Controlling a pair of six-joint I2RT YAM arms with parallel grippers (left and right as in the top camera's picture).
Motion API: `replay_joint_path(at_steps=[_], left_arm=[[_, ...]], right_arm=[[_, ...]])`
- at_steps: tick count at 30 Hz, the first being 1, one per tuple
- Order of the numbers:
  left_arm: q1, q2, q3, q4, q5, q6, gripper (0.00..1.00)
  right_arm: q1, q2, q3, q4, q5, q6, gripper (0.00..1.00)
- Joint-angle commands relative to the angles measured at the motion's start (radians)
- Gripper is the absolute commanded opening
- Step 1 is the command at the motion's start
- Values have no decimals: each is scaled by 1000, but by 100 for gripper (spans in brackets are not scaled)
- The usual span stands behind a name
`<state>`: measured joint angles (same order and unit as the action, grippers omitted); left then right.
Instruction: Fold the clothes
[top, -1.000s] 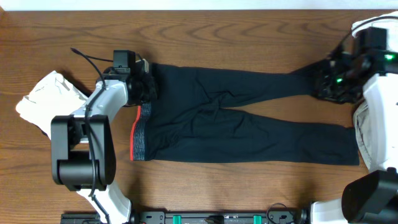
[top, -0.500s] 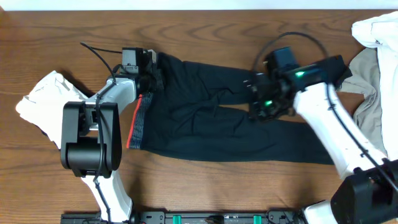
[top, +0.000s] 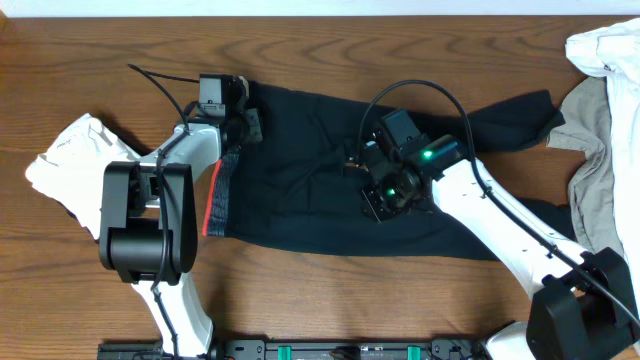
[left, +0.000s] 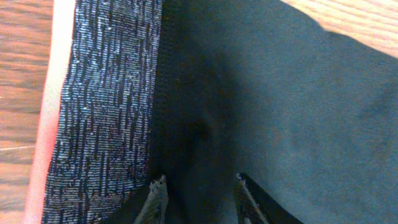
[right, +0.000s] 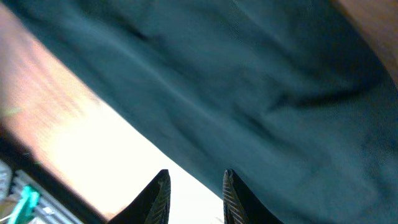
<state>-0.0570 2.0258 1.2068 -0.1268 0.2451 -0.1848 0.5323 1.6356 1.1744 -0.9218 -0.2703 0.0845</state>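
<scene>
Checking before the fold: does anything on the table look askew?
Yes. The black trousers lie uneven: their upper leg splays up toward the khaki cloth instead of lying alongside the lower leg, leaving table showing between them.

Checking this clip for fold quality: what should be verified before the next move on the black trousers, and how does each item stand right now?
1. Left claw sits on the trousers beside the grey waistband: ok.
2. Left claw actually grips cloth: cannot tell.
3. Right claw holds a trouser leg: not ok; its fingers are apart, with bare table showing between them.
4. Trousers flat, legs aligned: not ok; wrinkled, legs splayed.
5. White cloth clear of the trousers: ok.
</scene>
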Motion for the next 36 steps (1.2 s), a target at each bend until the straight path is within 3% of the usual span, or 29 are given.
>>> replay_joint_path(at_steps=[1,4,6,15,18,24,30,36], left_arm=[[55,45,-30,-56,-101,-47,39],[83,42,-30,-75,-64,-79,40],[96,39,-30,-79,-3,-78,49],[106,-103,-30,-106,104,-72,66],[106,-218,-30,-198,106,-71,75],[106,-402,-30,-523,56,-71,100],[108,-425,-50,-864,-134,-163,98],[111,-425,-177,-897,-135,-310,98]], right_arm=[[-9,8,-29,5,111,62,27],[-23,8,-47,15,135,91,27],[-35,8,-56,26,136,105,27],[-90,8,-60,24,155,130,27],[-129,7,-60,13,182,165,27],[-245,7,-60,-21,184,173,29],[-403,7,-60,-85,184,173,28],[-522,7,-60,-108,182,158,27]])
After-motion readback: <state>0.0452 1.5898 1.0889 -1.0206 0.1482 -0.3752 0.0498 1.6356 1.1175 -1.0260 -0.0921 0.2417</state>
